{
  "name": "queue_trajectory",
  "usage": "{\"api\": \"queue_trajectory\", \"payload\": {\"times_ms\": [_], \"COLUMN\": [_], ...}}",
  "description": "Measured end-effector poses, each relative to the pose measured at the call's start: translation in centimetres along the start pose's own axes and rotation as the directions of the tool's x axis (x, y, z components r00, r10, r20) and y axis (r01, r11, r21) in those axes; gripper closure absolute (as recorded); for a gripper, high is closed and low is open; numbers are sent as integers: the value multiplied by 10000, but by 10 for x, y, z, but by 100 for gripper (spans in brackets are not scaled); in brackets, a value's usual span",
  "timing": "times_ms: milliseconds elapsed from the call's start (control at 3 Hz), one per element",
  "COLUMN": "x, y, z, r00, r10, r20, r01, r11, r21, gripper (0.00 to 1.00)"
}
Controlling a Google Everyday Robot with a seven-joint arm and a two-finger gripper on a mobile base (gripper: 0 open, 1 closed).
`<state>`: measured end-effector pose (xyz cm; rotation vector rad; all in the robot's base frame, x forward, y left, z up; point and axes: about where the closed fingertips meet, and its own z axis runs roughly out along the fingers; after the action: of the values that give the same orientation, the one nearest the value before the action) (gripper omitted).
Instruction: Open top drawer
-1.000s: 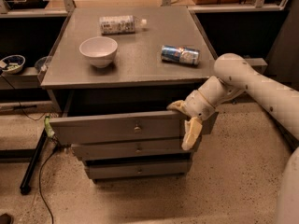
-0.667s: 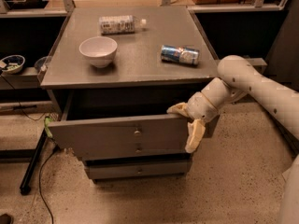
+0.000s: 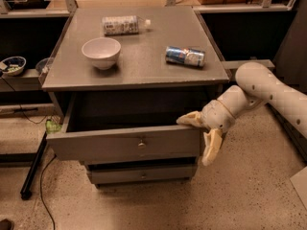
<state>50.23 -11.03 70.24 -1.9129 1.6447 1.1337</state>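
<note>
- Top drawer stands well out of the cabinet, grey inside on show.
- Gripper is at the front panel's right corner, jaws spread wide: one lies over the rim, one hangs down, clamping nothing.

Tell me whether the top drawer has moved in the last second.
Yes. The top drawer has slid further out from under the tabletop, toward the camera; the gripper is at its right front corner.
</note>
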Motion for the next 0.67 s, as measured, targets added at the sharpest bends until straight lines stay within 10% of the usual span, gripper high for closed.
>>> {"api": "queue_trajectory", "payload": {"times_ms": [667], "x": [2], "y": [29], "z": [-10], "r00": [9991], "r10": [-175], "r20": [380], "r01": [181], "r11": [9997], "r21": [-162], "gripper": [0]}}
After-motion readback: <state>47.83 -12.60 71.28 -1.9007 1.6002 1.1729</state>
